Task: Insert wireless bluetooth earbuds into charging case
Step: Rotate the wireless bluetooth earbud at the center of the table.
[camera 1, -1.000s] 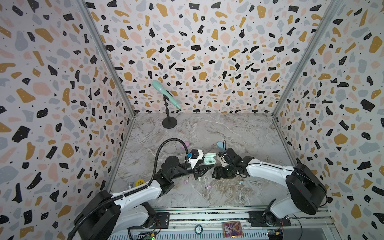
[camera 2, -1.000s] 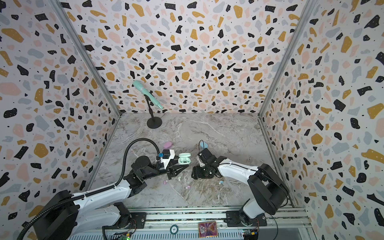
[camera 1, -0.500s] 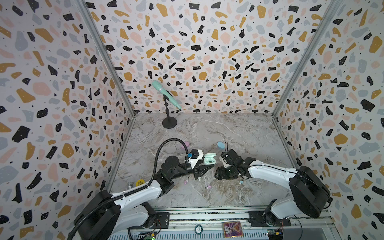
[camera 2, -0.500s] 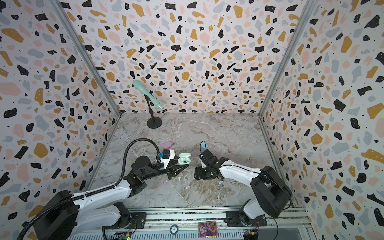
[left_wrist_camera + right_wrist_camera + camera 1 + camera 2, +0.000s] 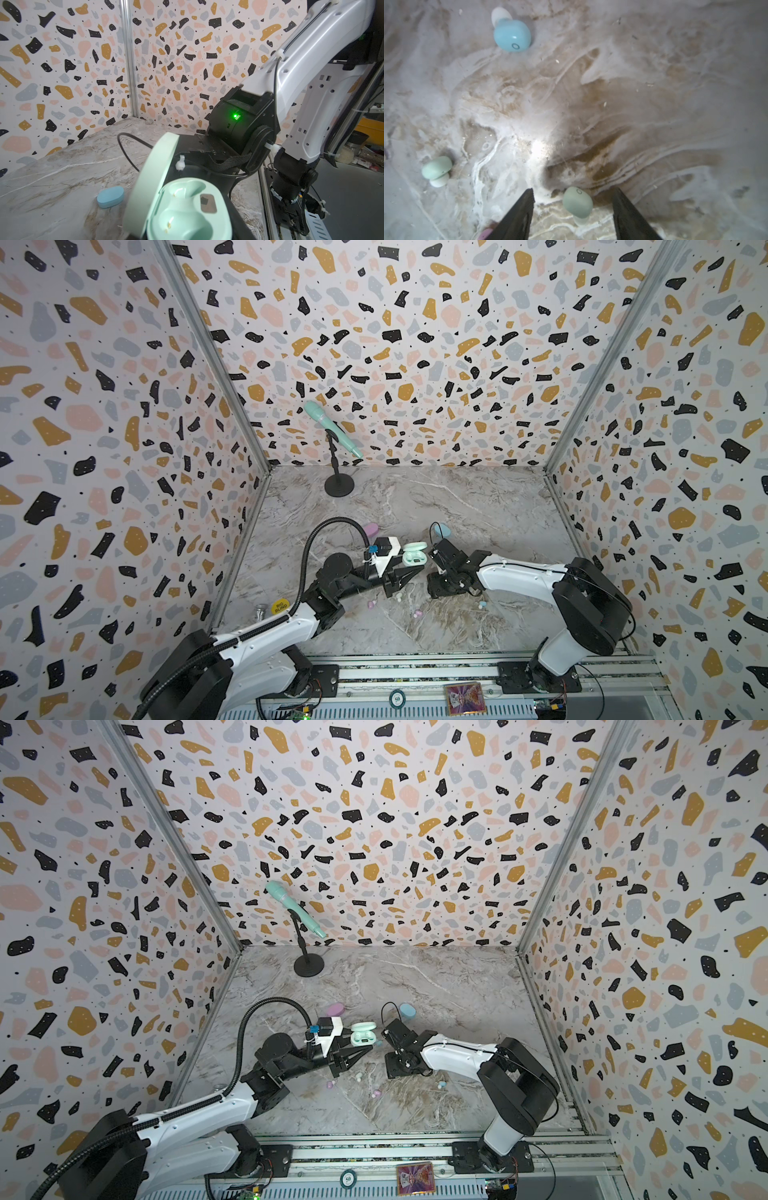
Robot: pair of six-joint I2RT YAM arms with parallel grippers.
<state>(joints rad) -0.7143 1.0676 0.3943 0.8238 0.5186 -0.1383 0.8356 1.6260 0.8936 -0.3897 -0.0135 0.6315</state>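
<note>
My left gripper (image 5: 409, 570) is shut on the mint charging case (image 5: 414, 556), holding it low over the table with its lid (image 5: 151, 180) up. Both sockets of the case (image 5: 187, 209) show nothing inside. My right gripper (image 5: 574, 189) points down at the table (image 5: 654, 104) and is open. A mint earbud (image 5: 577, 202) lies between its fingers (image 5: 519, 216), touching neither. Another mint earbud (image 5: 437, 168) and a blue earbud (image 5: 511, 35) lie further off. In both top views the right gripper (image 5: 444, 587) hides the bud under it.
Loose earbuds lie in front of the arms: mint-white (image 5: 398, 596), pink (image 5: 371, 604), pink (image 5: 417, 613), blue (image 5: 482, 605). A shut pink case (image 5: 371, 528) and a shut blue case (image 5: 442, 528) sit behind the grippers. A mint microphone on a stand (image 5: 339, 485) is at the back.
The right wrist has shifted slightly above the table. The left arm with the mint case has moved slightly to the left.
</note>
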